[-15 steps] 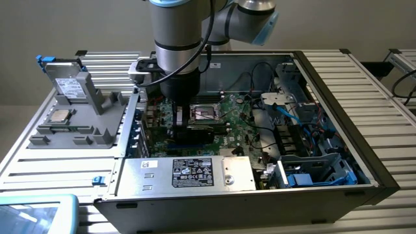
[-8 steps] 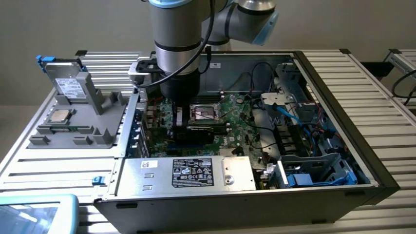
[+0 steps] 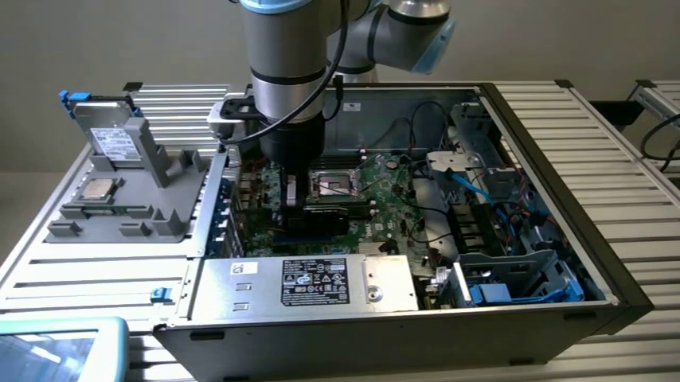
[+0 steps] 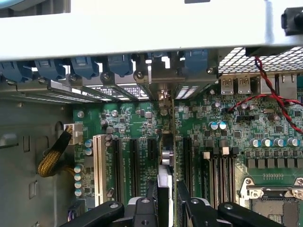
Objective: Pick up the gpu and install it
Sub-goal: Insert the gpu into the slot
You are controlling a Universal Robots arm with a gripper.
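Step in hand: install. The pick looks done. In the exterior view my end effector (image 3: 289,199) is down inside the open computer case (image 3: 552,159), at the centre of the frame. It sits just toward the exterior view's left of the processor socket (image 3: 331,185).

Grip: clenched on the gpu (image 4: 164,161). The wrist view shows a dark finger (image 4: 150,198) on one side of the card and its partner on the other, with the card standing between them.

Position of card: on edge over the motherboard (image 4: 128,118), in line with the run of black expansion slots (image 4: 134,165). Several slots lie on one side of it, one more on the other, and the white slot (image 4: 99,165) is well apart. Its far end reaches toward the rear openings under the blue latches (image 4: 85,66). I cannot tell whether the lower edge is already touching a slot or hanging just above one.

Judgement: seating calls for the card edge square along one slot, the end bracket lined up with its rear opening, and a straight push with no tilt. The red wire (image 4: 270,90) is well clear.

Look of card: seen edge-on, so very thin. A silvery part and a pale strip show along the upper edge. Neither face can be made out from here.
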